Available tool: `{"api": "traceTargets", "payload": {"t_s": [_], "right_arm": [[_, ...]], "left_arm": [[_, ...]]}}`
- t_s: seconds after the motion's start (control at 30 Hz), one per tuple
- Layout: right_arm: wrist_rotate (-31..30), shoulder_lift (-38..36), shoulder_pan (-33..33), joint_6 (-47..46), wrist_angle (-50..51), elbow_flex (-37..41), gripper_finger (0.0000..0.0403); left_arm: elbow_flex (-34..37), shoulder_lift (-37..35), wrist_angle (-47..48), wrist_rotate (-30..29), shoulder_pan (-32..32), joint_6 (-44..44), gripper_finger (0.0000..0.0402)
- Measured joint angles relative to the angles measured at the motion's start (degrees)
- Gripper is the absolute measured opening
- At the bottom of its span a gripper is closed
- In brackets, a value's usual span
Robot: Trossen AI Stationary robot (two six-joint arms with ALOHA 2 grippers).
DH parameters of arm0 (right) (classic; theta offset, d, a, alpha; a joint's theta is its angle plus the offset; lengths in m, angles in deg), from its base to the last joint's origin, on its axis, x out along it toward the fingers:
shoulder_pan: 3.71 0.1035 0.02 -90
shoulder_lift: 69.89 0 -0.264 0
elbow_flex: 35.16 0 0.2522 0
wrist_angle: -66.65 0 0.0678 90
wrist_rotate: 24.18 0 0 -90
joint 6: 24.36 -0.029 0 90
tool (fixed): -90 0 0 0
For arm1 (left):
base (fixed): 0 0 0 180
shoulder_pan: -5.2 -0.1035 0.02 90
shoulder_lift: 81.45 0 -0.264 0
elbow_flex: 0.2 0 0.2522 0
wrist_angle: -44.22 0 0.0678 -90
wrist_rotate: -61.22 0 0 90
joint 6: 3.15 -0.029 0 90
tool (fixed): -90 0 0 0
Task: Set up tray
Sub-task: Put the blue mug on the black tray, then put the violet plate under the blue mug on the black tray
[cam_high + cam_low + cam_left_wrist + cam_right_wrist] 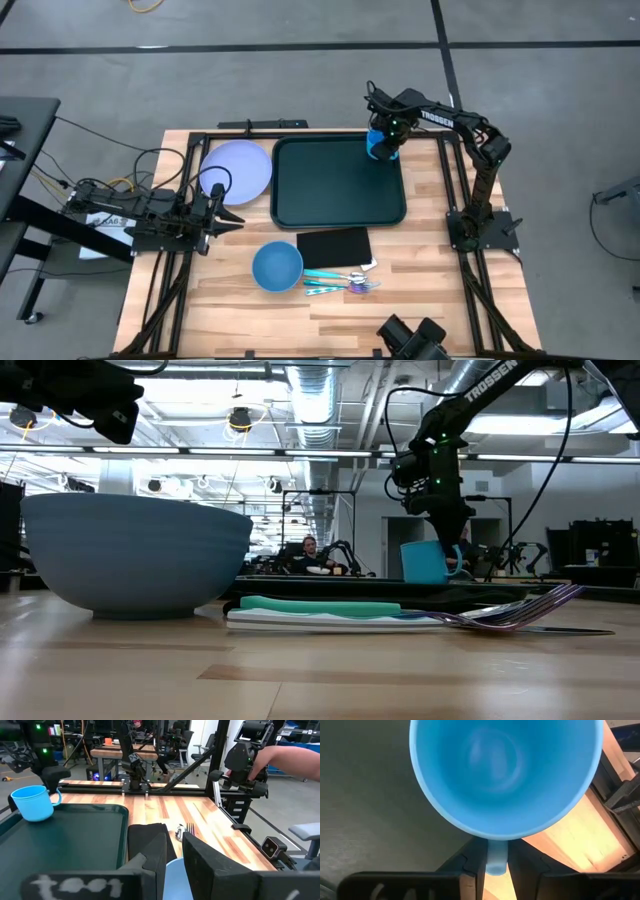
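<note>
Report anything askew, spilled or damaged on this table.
Nothing stands out. The blue cup sits upright in the tray's far right corner, its handle between the right gripper's fingers; nothing has spilled.

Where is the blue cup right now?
In the high view the blue cup stands upright in the far right corner of the dark green tray. The right gripper has its fingers around the cup's handle.

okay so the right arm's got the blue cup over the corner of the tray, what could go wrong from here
1. The right gripper pinches only the blue cup's handle, so the cup could swing or tip as the fingers part.
2. The cup sits at the green tray's far right corner by the raised rim; it may end up on the rim, tilted.
3. Withdrawing, the fingers could catch the handle and drag the cup.
</note>
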Motion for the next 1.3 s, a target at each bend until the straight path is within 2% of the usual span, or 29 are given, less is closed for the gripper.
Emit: {"api": "traceTargets", "payload": {"t_s": [0.43, 0.8, 1.07, 1.3], "right_arm": [[0.0, 0.0, 0.0, -0.04, 0.21, 0.0, 0.007], [-0.1, 0.0, 0.0, 0.35, 0.34, 0.0, 0.0113], [-6.03, -0.05, 0.03, 0.5, 2.32, 0.0, 0.013], [-6.22, -0.09, 0.4, 1.45, 5.3, 0.0, 0.0145]], "left_arm": [[0.0, 0.0, 0.0, 0.04, 0.0, 0.01, 0.0052], [0.0, 0.0, 0.0, 0.04, 0.0, 0.01, 0.0052], [0.0, 0.0, 0.0, 0.04, 0.02, 0.01, 0.0052], [0.0, 0.0, 0.0, 0.04, 0.01, -0.01, 0.0052]]}}
